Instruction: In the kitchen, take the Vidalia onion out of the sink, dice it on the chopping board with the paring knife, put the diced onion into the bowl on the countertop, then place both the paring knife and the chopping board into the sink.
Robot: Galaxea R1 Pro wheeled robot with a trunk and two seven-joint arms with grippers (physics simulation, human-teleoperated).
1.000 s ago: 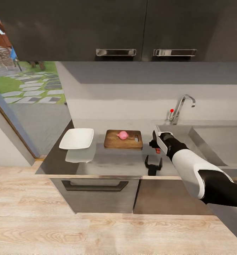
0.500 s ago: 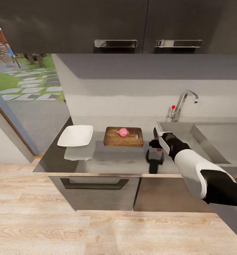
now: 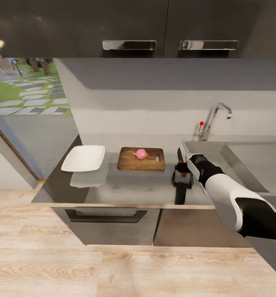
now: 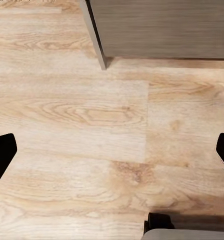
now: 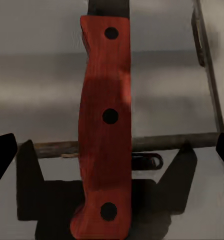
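Observation:
The pink-red Vidalia onion (image 3: 141, 154) rests on the brown chopping board (image 3: 129, 162), which lies on the grey countertop (image 3: 129, 187). To its left stands the white square bowl (image 3: 83, 158). Between board and sink (image 3: 241, 163), my right gripper (image 3: 182, 170) hangs low over the paring knife. In the right wrist view the knife's red-orange handle (image 5: 106, 130) lies between the spread fingers (image 5: 2, 156) of the open right gripper (image 5: 112, 152), untouched by them. My left gripper (image 4: 112, 152) is open and faces the wooden floor.
The chrome tap (image 3: 212, 119) with its red knob stands behind the sink's left corner. Dark wall cabinets (image 3: 129, 24) hang above the counter. A grey cabinet (image 4: 162, 25) stands on the wooden floor (image 3: 113, 268). A window gives onto a garden at the left.
The head view has shifted and come a little closer to the counter. My right gripper has sunk lower over the knife, nearer its own reflection in the countertop.

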